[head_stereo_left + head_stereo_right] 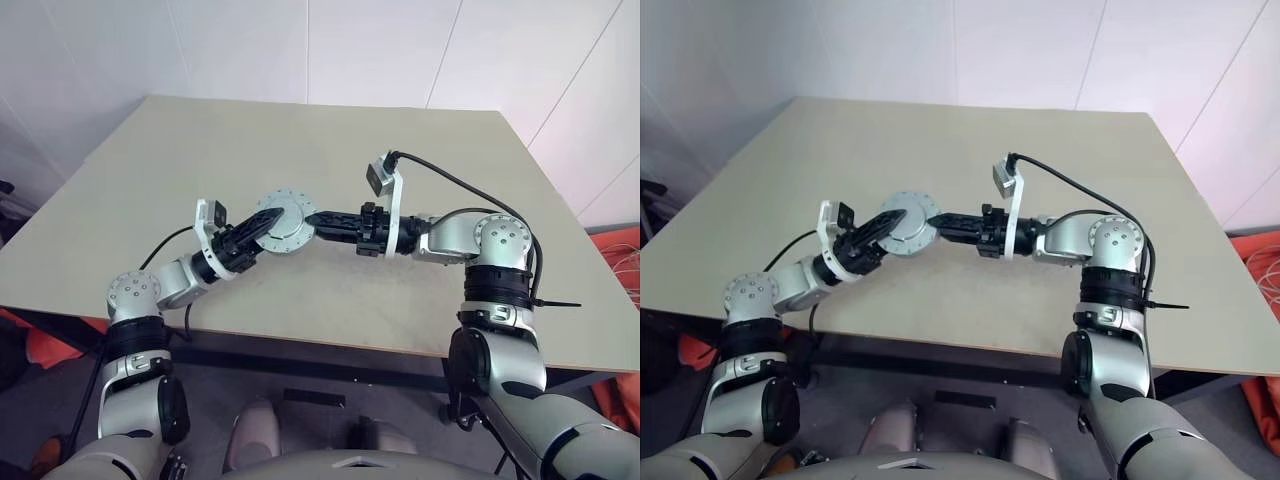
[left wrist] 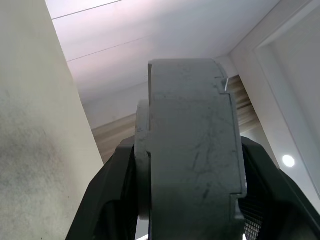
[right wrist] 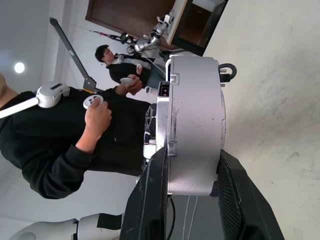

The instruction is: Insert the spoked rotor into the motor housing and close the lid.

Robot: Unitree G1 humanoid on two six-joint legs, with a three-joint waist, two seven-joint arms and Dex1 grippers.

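Note:
A thick round silver part, which I take for the motor housing [image 1: 283, 222], hangs above the table with its flat face, ringed by small holes, turned up toward my head. My left gripper [image 1: 262, 228] is shut on its left edge. In the left wrist view the black fingers [image 2: 107, 195] press on both sides of the grey body [image 2: 192, 150]. My right gripper [image 1: 312, 222] is shut on the opposite edge, its fingers [image 3: 150, 200] clamping the stepped silver cylinder [image 3: 195, 125]. The spoked rotor and the lid are out of view.
The beige table [image 1: 300, 130] stretches out beyond the grippers, with a white wall behind it. A person in black [image 3: 60, 135] holds white controllers in the right wrist view, with another person [image 3: 112, 62] farther off. Orange material [image 1: 615, 250] lies on the floor at the right.

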